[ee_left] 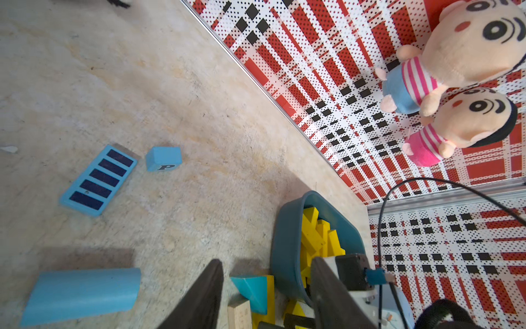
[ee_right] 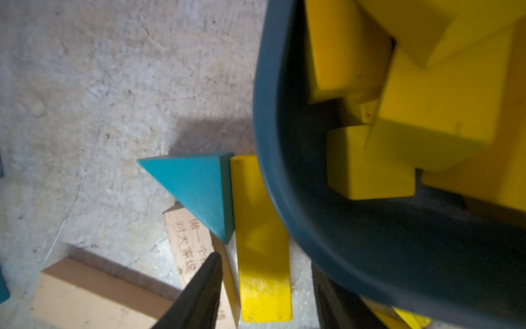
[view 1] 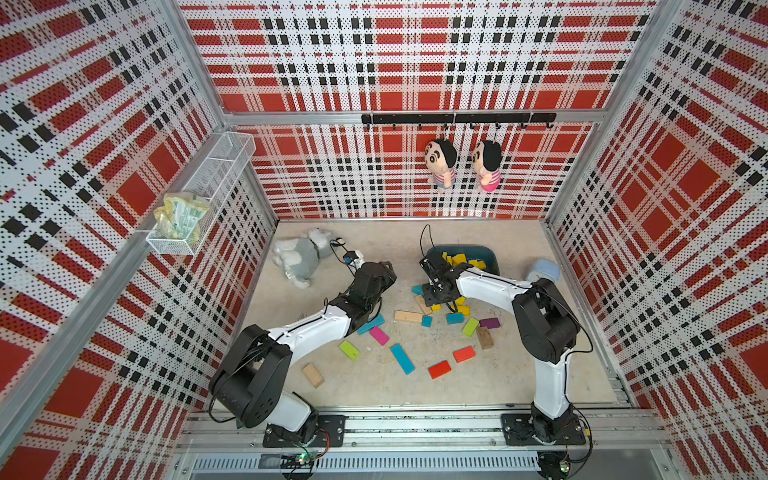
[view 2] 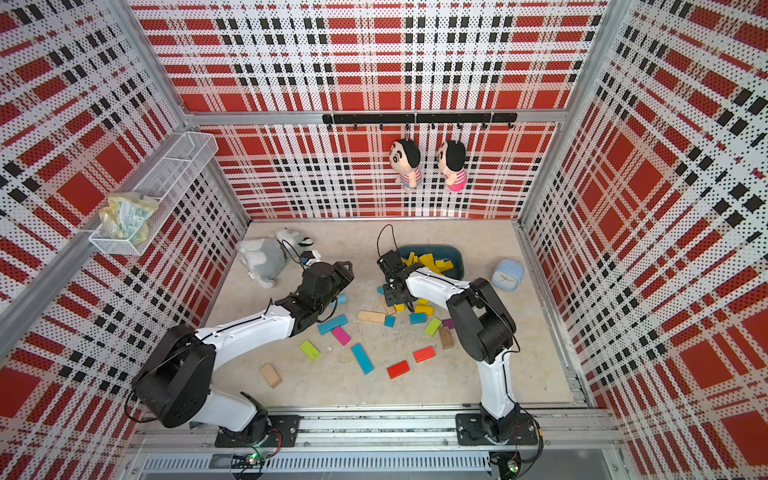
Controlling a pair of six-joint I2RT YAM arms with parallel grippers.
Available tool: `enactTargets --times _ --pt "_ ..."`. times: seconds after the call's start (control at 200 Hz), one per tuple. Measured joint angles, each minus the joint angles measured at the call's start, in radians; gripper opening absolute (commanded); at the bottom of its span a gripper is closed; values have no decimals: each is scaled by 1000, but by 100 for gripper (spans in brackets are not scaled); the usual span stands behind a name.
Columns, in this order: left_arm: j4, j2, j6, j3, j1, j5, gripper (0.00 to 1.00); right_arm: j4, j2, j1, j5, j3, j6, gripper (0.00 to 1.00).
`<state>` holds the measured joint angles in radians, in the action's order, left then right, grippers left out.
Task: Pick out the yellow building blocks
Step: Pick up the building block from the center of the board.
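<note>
Yellow building blocks (view 1: pixel 459 259) lie in the teal bin (view 1: pixel 484 250).

I count two hanging dolls (view 1: pixel 440 162), one grey plush (view 1: pixel 297 259), two red blocks (view 1: pixel 439 369), two lime blocks (view 1: pixel 349 350), four tan blocks (view 1: pixel 313 375) (yellow building blocks (view 1: pixel 459 259): too jumbled to count).

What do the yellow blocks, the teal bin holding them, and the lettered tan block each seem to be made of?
Yellow building blocks: probably wood under glossy yellow paint; crisp edges, sheen, small scuffs.
Teal bin: likely moulded plastic, satin; smooth rounded seamless rim.
Tan block: unpainted wood, matte; pale surface with dark characters, burned or printed.
</note>
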<state>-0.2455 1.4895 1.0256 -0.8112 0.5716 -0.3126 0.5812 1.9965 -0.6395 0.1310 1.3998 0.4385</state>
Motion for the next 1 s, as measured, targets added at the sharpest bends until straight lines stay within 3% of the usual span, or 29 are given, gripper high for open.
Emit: enactTargets --times 0.411,0.701,1.002 --pt "-1 -4 1 10 -10 -4 51 5 40 0 0 3 2 45" --pt "-1 -10 1 10 -10 -4 50 3 48 0 -7 13 8 27" --pt "-1 -11 0 9 -16 -2 48 8 -39 0 -5 -72 24 25"
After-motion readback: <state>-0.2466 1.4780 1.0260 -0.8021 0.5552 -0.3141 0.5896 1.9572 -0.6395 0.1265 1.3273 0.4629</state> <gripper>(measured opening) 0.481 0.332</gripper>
